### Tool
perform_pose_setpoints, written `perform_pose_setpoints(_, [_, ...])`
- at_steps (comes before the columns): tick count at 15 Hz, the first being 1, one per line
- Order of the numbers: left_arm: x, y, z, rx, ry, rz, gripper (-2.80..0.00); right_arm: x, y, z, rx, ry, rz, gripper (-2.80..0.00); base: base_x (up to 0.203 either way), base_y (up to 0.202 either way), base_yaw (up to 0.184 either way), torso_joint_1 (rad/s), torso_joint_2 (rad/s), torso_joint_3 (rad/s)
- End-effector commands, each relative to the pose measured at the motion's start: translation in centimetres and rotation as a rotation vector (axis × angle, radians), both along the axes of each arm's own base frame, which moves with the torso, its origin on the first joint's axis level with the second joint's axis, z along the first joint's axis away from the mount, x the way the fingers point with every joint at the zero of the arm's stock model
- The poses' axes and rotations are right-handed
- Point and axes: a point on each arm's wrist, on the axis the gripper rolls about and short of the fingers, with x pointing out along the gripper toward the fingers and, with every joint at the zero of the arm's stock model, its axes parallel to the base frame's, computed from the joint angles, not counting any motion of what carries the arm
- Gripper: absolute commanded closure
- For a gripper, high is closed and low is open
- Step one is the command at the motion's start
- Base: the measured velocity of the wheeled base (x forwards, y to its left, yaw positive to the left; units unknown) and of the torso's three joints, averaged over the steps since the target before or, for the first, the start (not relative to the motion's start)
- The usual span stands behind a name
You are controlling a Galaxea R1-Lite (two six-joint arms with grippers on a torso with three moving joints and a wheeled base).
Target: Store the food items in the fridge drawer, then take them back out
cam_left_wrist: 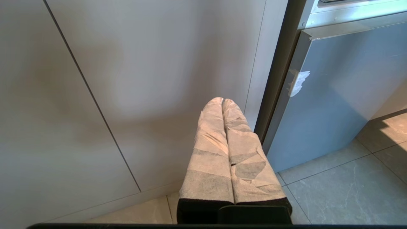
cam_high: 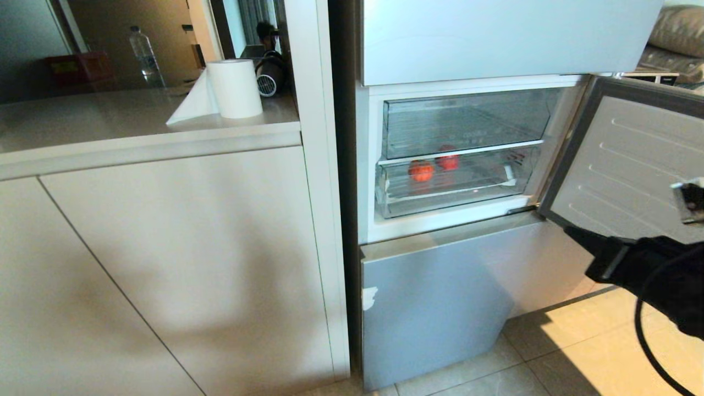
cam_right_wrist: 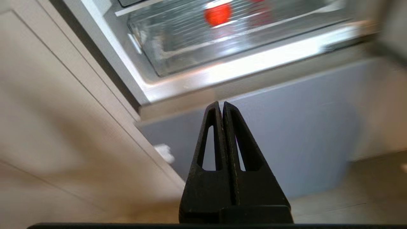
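Observation:
Two food items lie inside the fridge drawer (cam_high: pixel 451 201), the lower clear drawer, which sits pushed in: an orange-red piece (cam_high: pixel 421 170) and a glossy red piece (cam_high: pixel 449 159) behind it. The right wrist view shows the same drawer (cam_right_wrist: pixel 197 47), with the orange-red piece (cam_right_wrist: pixel 217 14) blurred inside it. My right gripper (cam_high: pixel 575 234) (cam_right_wrist: pixel 221 103) is shut and empty. It hangs below and to the right of the drawer, in front of the lower fridge panel. My left gripper (cam_left_wrist: pixel 222 100), wrapped in pale tape, is shut and empty, low beside the cabinet front.
The fridge door (cam_high: pixel 632 165) stands open to the right, close to my right arm. Another clear drawer (cam_high: pixel 467 124) sits above the fridge drawer. The grey lower fridge panel (cam_high: pixel 440 297) is closed. On the counter to the left stand a paper towel roll (cam_high: pixel 235 88) and a water bottle (cam_high: pixel 144 52).

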Motion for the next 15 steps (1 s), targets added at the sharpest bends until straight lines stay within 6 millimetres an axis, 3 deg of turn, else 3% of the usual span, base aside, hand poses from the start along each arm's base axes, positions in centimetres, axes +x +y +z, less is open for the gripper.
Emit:
perform_pose_setpoints(1, [0.0, 0.0, 0.0, 0.0, 0.001, -0.001, 0.0, -6.7, -1.6, 1.7, 0.002, -0.11, -0.052, 0.0, 0.0, 0.0, 0.0, 0.0, 0.0, 0.0])
perform_pose_setpoints(5, [0.0, 0.0, 0.0, 0.0, 0.002, 0.0, 0.0, -13.7, -3.6, -0.6, -0.044, -0.049, -0.243, 0.0, 0.0, 0.0, 0.0, 0.0, 0.0, 0.0])
perform_pose_setpoints(8, [0.0, 0.0, 0.0, 0.0, 0.0, 0.001, 0.0, -17.8, -4.6, -4.2, -0.123, -0.089, -0.316, 0.0, 0.0, 0.0, 0.0, 0.0, 0.0, 0.0])
perform_pose_setpoints(11, [0.0, 0.0, 0.0, 0.0, 0.0, -0.001, 0.0, -19.8, -4.3, -8.2, -0.206, -0.123, -0.251, 0.0, 0.0, 0.0, 0.0, 0.0, 0.0, 0.0])
perform_pose_setpoints(15, [0.0, 0.0, 0.0, 0.0, 0.001, 0.0, 0.0, -21.2, -4.2, -11.1, -0.348, -0.089, -0.208, 0.0, 0.0, 0.0, 0.0, 0.0, 0.0, 0.0])
